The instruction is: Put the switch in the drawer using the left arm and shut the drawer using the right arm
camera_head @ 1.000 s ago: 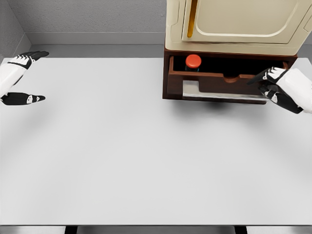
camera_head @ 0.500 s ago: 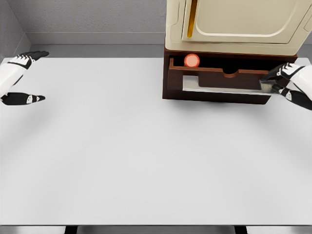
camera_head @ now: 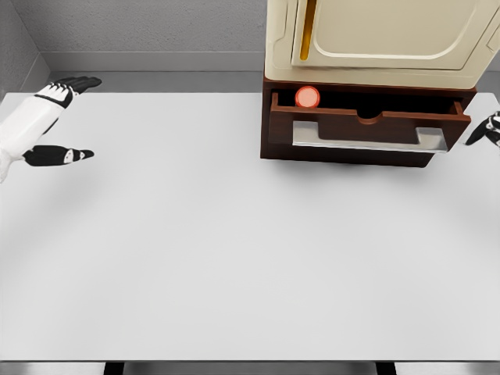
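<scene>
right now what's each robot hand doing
Left robot hand: open, holding nothing.
Right robot hand: only partly in view at the edge, cannot be told.

- Bench: smooth, matt white top.
- Drawer: dark brown wood look, with a brushed metal handle.
- Cabinet, upper right of frame: glossy cream enamel.
- Switch: glossy red plastic.

The table is plain pale grey. The drawer is dark reddish brown with a silver handle. The switch is red-orange. The cabinet is cream with 1 amber strip. The left hand is white with black fingers.
</scene>
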Controlling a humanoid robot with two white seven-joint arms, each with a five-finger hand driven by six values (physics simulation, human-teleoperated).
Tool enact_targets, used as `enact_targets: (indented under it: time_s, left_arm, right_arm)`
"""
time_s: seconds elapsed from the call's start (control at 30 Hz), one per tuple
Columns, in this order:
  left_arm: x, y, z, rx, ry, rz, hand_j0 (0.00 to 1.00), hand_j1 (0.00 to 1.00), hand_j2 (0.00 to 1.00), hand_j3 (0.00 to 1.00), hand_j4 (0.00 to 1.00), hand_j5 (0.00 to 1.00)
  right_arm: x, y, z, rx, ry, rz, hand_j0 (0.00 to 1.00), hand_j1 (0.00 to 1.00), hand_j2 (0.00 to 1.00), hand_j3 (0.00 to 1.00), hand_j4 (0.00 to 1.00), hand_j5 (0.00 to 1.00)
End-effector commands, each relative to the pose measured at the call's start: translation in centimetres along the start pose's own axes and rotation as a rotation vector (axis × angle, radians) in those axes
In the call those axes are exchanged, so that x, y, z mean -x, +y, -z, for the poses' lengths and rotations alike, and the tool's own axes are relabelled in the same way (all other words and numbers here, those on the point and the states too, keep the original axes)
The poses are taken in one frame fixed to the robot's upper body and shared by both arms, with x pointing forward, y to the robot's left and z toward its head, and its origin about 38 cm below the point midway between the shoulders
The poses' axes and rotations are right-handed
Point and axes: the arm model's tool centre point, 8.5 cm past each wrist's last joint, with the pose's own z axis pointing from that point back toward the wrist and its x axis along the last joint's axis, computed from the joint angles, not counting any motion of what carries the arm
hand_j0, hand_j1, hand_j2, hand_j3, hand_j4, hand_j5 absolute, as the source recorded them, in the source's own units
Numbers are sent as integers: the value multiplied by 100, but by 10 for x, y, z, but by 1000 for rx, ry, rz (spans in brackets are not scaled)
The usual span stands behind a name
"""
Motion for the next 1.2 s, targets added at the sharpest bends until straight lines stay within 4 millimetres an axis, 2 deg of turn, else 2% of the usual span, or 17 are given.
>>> enact_targets:
  time_s: [0.0, 0.03, 0.1, 0.2, 0.27, 0.33, 0.57, 0.97, 1.17]
  left_arm:
    - [-9, -2, 6, -5, -26, -7, 100, 100, 100, 100, 100, 100]
    - [-17, -5, 11, -2, -48, -8, 100, 100, 100, 100, 100, 100]
    - [-27, -17, 22, 20, -85, -24, 100, 100, 100, 100, 100, 100]
    - [-27, -21, 25, -2, -83, -53, 100, 100, 100, 100, 100, 100]
    - [-31, -32, 26, -15, -86, -91, 100, 100, 100, 100, 100, 100]
    - [-32, -35, 27, -14, -87, -93, 100, 100, 100, 100, 100, 100]
    - [-27, -37, 24, -2, -71, -97, 100, 100, 100, 100, 100, 100]
    - [-20, -37, 24, -3, -52, -106, 100, 100, 100, 100, 100, 100]
    - [-16, -37, 24, -2, -45, -110, 100, 100, 100, 100, 100, 100]
  right_arm:
    - [1, -8, -2, 2, 3, -10, 20, 20, 20, 20, 20, 20]
    - [0, -7, -1, 0, -1, -8, 19, 19, 19, 19, 19, 19]
    - [-2, 7, -7, -33, 4, 14, 19, 19, 19, 19, 19, 19]
    - [-8, 25, -8, -71, -8, 45, 20, 20, 20, 20, 20, 20]
    - [-13, 30, -8, -80, -21, 55, 20, 20, 20, 20, 20, 20]
    - [-23, 39, -3, -73, -48, 82, 21, 21, 21, 21, 21, 21]
    - [-62, 42, 15, -62, -170, 127, 23, 23, 23, 23, 23, 23]
    - [-76, 52, 21, -44, -202, 174, 25, 25, 25, 25, 25, 25]
    - [-83, 54, 33, 10, -225, 199, 25, 25, 25, 25, 25, 25]
